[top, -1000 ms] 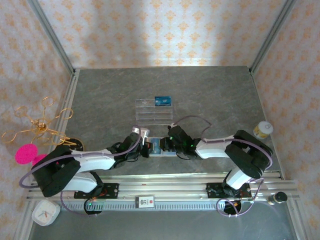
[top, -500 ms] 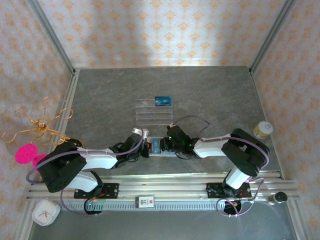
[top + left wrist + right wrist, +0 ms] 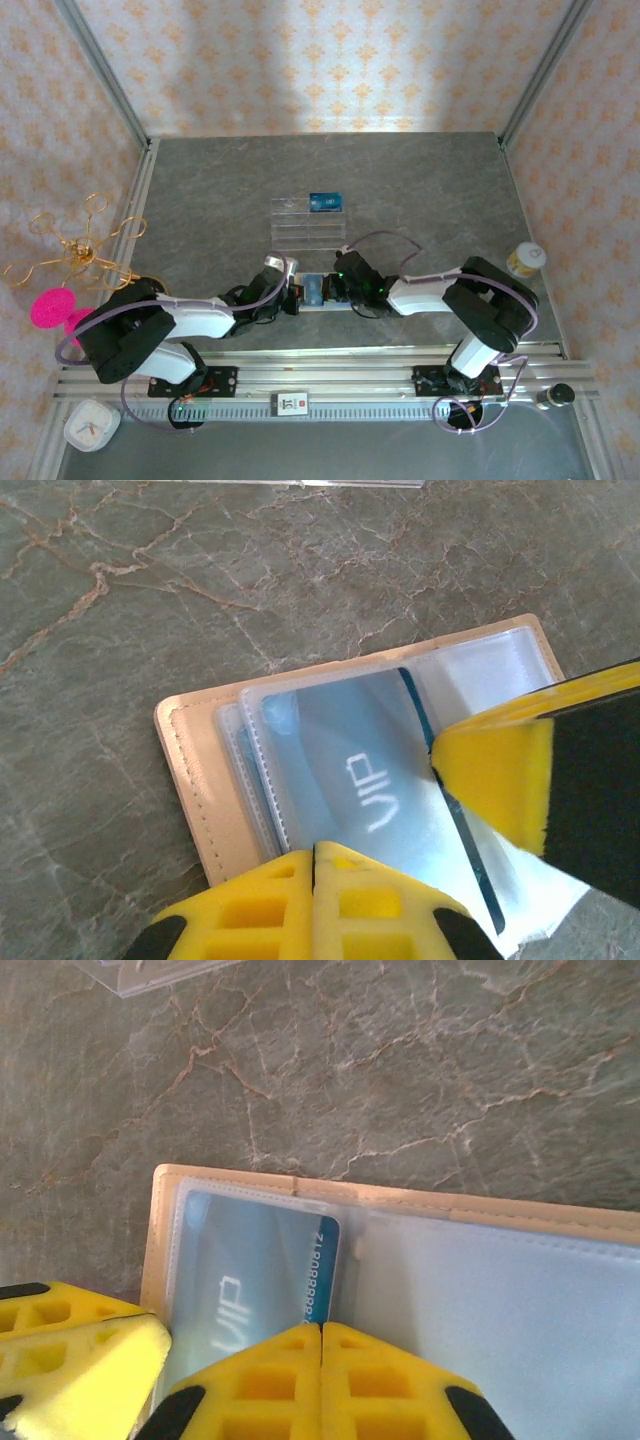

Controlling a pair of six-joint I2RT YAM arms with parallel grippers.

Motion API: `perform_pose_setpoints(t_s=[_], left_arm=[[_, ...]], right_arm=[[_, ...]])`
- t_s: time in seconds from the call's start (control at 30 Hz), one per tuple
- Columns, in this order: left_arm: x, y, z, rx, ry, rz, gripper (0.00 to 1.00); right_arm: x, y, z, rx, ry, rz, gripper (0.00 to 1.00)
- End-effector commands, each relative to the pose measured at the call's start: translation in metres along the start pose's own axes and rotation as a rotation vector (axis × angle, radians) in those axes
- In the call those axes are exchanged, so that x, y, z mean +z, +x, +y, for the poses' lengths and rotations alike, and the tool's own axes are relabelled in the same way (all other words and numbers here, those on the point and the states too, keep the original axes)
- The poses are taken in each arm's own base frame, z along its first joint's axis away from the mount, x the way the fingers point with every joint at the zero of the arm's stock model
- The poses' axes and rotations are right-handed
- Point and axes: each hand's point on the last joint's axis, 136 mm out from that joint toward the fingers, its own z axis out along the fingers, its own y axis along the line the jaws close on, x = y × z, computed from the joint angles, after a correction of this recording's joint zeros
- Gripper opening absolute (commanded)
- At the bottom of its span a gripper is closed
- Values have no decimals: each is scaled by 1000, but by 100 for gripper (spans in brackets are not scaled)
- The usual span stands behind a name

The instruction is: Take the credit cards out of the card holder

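**Grey marbled tabletop (image 3: 200, 190): both grippers closed at the open card holder**

Between the arms lies the card holder (image 3: 450, 1210). A blue credit card (image 3: 350, 770) sits in its clear sleeve (image 3: 500, 1300), long axis running straight away from the right gripper (image 3: 320, 1332), whose clenched fingertips meet at the card's near corner. The left gripper (image 3: 315, 855), equally clenched, sits just beside. I cannot tell whether either pinches the card.

This is looking like a robot lab's test booth dressed as a room. Patterned wallpaper (image 3: 330, 60) is covering the walls across the top of the frame, and aluminium posts (image 3: 100, 70) are framing the corners. A grey marble-look table (image 3: 420, 180) is lying across the middle. 2 arms, left (image 3: 190, 320) and right (image 3: 450, 295), are sitting bolted to a metal rail (image 3: 330, 375) along the bottom. Props are sitting at lower left: a gold wire ornament (image 3: 80, 250), a pink pompom (image 3: 50, 308) and a small clock (image 3: 90, 425).
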Motion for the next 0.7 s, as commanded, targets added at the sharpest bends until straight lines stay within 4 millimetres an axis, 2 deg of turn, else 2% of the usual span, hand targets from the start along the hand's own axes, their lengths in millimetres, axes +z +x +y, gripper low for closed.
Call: perform_pose_setpoints(t_s=[0.0,0.13,0.23,0.3,0.4,0.5,0.67], left_arm=[[-3,23,17,-19,-34,74,0],[-5,16,15,-12,-28,59,0],[-10,2,6,-2,-11,30,0],[-17,-12,-1,0,4,-8,0],[-25,-28,-18,18,44,-52,0],[-18,-30,-34,40,79,-39,0],[-1,-21,-42,57,99,-6,0]], right_arm=[[-12,-6,-19,6,84,-59,0],[-16,-8,-18,10,88,-69,0],[-15,-10,-7,-11,48,-59,1],[-18,-14,-1,-16,28,-69,17],[-23,-20,4,-19,18,-92,28],[-23,-21,9,-30,9,-78,31],[-17,-16,6,-25,-10,-26,33]])
